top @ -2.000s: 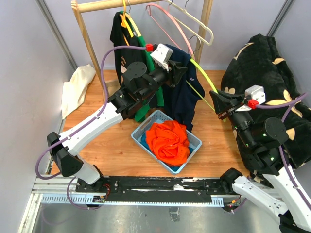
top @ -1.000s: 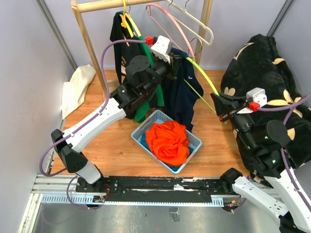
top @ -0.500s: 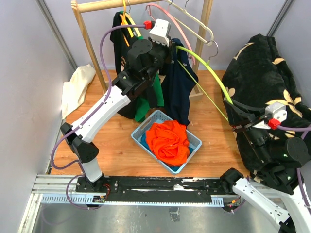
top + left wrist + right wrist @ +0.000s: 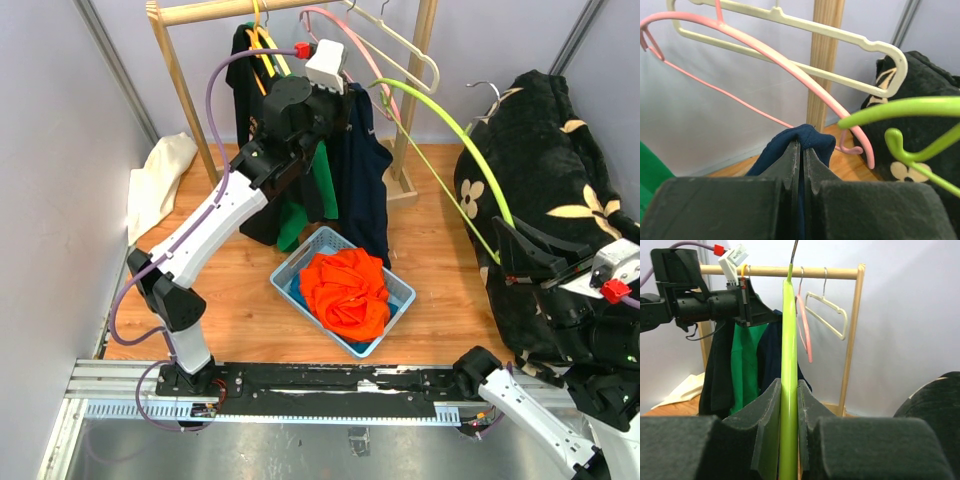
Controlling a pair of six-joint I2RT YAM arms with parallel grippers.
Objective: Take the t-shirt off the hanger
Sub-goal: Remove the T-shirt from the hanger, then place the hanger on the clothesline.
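Note:
The navy t-shirt (image 4: 362,170) hangs down from my left gripper (image 4: 347,93), which is shut on a fold of its top edge just below the rack's rail; in the left wrist view the cloth (image 4: 810,137) bulges out between the closed fingers of that gripper (image 4: 801,150). My right gripper (image 4: 507,250) is shut on one arm of the lime-green hanger (image 4: 440,115), low at the right. That hanger arches from beside the shirt to my right gripper, its far tip (image 4: 845,121) just clear of the cloth. In the right wrist view the hanger (image 4: 789,340) stands upright in the right gripper (image 4: 788,390).
A wooden rack (image 4: 190,11) carries a pink hanger (image 4: 345,40), a cream hanger (image 4: 405,45), and black and green garments (image 4: 300,200). A blue basket (image 4: 398,290) with orange cloth sits in front. A black floral blanket (image 4: 540,130) lies right, a white cloth (image 4: 160,170) left.
My left gripper closed on the t-shirt. My right gripper drew the green hanger back to the right and nearer, so the hanger slid out of the shirt.

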